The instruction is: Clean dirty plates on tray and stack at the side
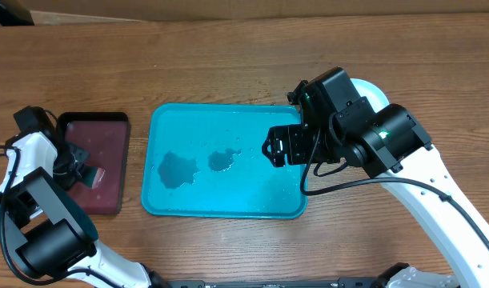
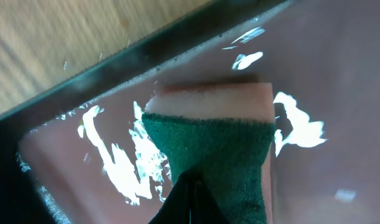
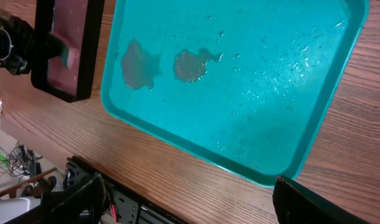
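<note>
The turquoise tray (image 1: 228,120) lies mid-table with no plate on it; it also fills the right wrist view (image 3: 270,93). A pale plate edge (image 1: 370,88) shows at the far right behind my right arm; the other plates are hidden. My right gripper (image 1: 280,148) hangs open and empty over the tray's right end, and its fingers (image 3: 190,205) are wide apart. My left gripper (image 1: 78,162) is down in the maroon tray, shut on a green-and-pink sponge (image 2: 221,143).
Two puddles (image 1: 178,168) (image 1: 222,160) and droplets lie on the turquoise tray. The black-rimmed maroon tray (image 1: 104,140) sits left of it, with white glints of light. A black frame (image 3: 115,199) runs along the table's near edge.
</note>
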Robot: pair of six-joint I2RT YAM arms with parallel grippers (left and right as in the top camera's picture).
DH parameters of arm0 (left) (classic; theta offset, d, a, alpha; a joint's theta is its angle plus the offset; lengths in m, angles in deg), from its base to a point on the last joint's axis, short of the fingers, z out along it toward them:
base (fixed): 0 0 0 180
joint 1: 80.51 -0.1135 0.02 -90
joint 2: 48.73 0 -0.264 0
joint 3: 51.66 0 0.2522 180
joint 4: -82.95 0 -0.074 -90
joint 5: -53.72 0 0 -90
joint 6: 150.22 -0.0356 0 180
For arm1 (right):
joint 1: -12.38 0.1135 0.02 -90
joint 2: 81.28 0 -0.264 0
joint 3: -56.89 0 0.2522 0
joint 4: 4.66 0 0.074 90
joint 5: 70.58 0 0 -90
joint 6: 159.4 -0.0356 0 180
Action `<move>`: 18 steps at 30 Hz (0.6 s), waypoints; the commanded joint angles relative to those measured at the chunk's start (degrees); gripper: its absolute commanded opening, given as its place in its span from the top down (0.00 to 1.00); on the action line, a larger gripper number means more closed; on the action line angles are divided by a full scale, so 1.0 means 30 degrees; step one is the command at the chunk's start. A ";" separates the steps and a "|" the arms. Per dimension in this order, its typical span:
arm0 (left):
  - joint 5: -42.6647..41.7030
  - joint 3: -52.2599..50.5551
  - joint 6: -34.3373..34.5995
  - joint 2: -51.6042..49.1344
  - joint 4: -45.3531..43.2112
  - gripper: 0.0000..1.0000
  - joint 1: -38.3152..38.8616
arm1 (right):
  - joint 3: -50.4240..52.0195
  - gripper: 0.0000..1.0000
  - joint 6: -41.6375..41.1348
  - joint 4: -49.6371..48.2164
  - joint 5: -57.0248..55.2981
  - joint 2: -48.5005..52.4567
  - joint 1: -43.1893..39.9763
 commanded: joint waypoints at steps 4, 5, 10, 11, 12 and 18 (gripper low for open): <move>-0.3410 0.2382 -0.0714 0.0036 0.2164 0.96 0.0131 | -0.0342 0.12 -0.0015 -0.0044 -0.0168 -0.0423 0.0109; -0.4422 0.2623 -0.1260 0.0036 0.2149 0.96 0.0138 | -0.0342 0.12 -0.0015 -0.0051 -0.0175 -0.0423 0.0109; -0.4991 0.2608 -0.1712 0.0029 0.2047 0.96 0.0153 | -0.0342 0.12 -0.0015 -0.0051 -0.0175 -0.0423 0.0109; -0.4860 0.2543 -0.1727 0.0029 0.2040 0.96 0.0153 | -0.0342 0.12 -0.0015 -0.0051 -0.0175 -0.0423 0.0109; -0.4575 0.2455 -0.1719 0.0015 0.2040 0.96 0.0153 | -0.0342 0.12 -0.0015 -0.0073 -0.0175 -0.0423 0.0109; -0.2674 0.1428 -0.1712 -0.0022 0.1916 0.96 0.0153 | -0.0342 0.12 -0.0015 -0.0262 -0.0175 -0.0423 0.0109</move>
